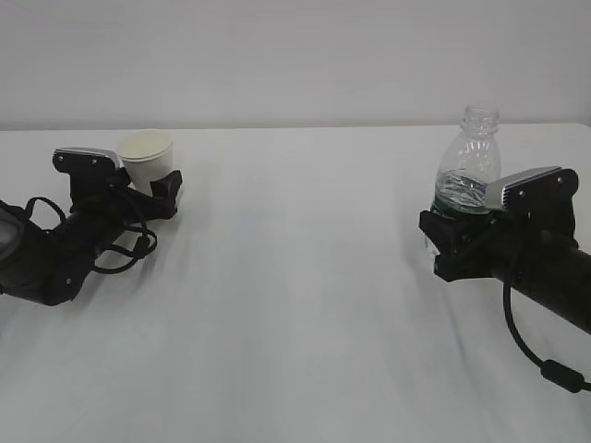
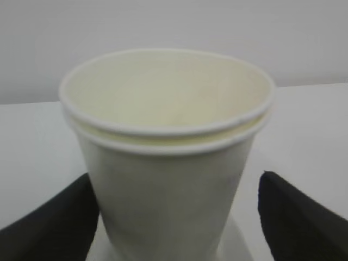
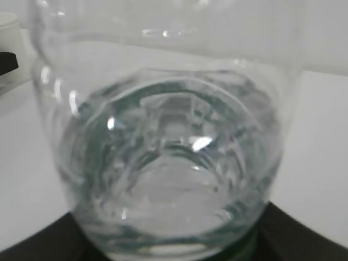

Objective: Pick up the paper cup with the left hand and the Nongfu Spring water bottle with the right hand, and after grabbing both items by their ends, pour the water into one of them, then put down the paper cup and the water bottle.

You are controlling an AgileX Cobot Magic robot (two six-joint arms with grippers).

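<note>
Left arm pose: low over the white surface [image 1: 295, 305] at far left, forearm slanting up toward the far side, cables looping beside it.
Left tool [image 1: 148, 185]: jaws spread wide on either side of the paper cup [image 1: 148, 157]; in the left wrist view the right finger [image 2: 302, 217] stands clear of the cup wall, the left finger close against it, contact unclear.
Right arm pose: low at the right edge, reaching in toward the left, cable trailing down toward the near side.
Right tool [image 1: 454, 238]: jaws part-way apart, closed around the lower body of the Nongfu Spring water bottle [image 1: 469, 166].
Cup look: off-white, cream inside, rolled rim, tapering downward, slightly tilted in the exterior view; base hidden behind the tool, so resting or lifted cannot be told.
Bottle look: clear, ribbed, capless neck upright, dark green band just above the jaws.
Bottle place: far right, well apart from the cup.
Left wrist view only: doubled rim line [image 2: 168, 136], as of two nested cups; inside looks dry, bottom not visible.
Right wrist view only: water [image 3: 168, 185] low in the bottle, green tint showing through the wall; a bit of the cup at the upper left corner [image 3: 8, 24].
</note>
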